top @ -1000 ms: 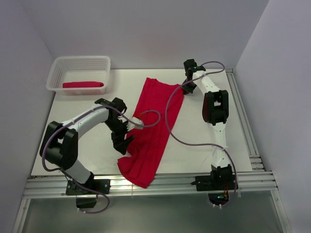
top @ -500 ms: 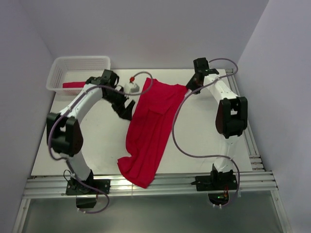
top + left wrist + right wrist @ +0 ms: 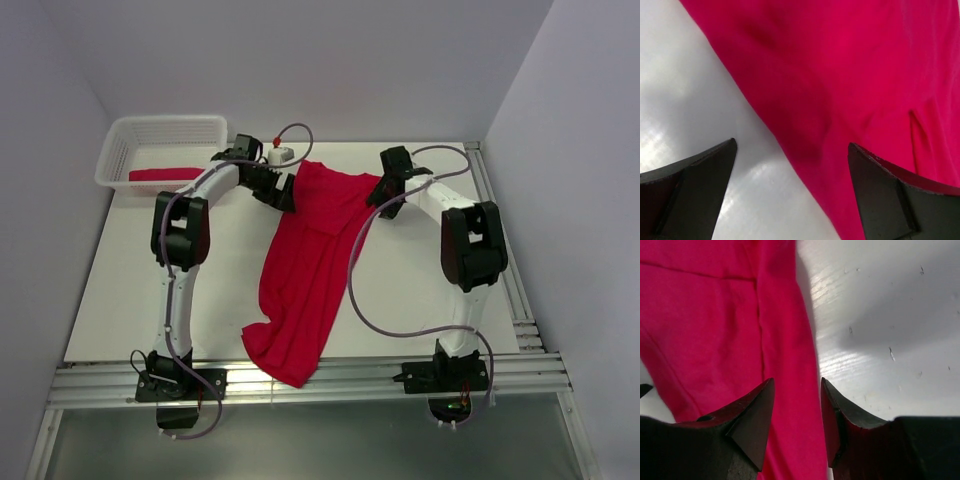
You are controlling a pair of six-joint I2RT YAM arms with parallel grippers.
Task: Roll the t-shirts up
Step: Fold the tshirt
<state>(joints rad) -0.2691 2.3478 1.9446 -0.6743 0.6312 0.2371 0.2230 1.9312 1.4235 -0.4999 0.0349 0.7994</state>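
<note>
One red t-shirt (image 3: 305, 270) lies flat as a long strip down the middle of the table. Its far end is wider, with a fold. My left gripper (image 3: 288, 192) sits at the shirt's far left corner, jaws wide open. In the left wrist view the cloth's edge (image 3: 805, 130) runs between the two fingers of my left gripper (image 3: 792, 150). My right gripper (image 3: 388, 200) is low at the far right corner. In the right wrist view the jaws of my right gripper (image 3: 797, 385) stand apart over the shirt's right edge (image 3: 790, 340). A second t-shirt (image 3: 168, 175) lies rolled in the basket.
The white lattice basket (image 3: 165, 122) stands at the far left corner of the table. Metal rails run along the right side (image 3: 500, 240) and the front edge (image 3: 330, 378). Cables from both arms loop over the shirt. Bare tabletop lies left and right of the strip.
My left arm swung from the shirt's left middle up to its far left corner. My right gripper rose at the far right corner and opened. The shirt's far end stayed about as wide.
</note>
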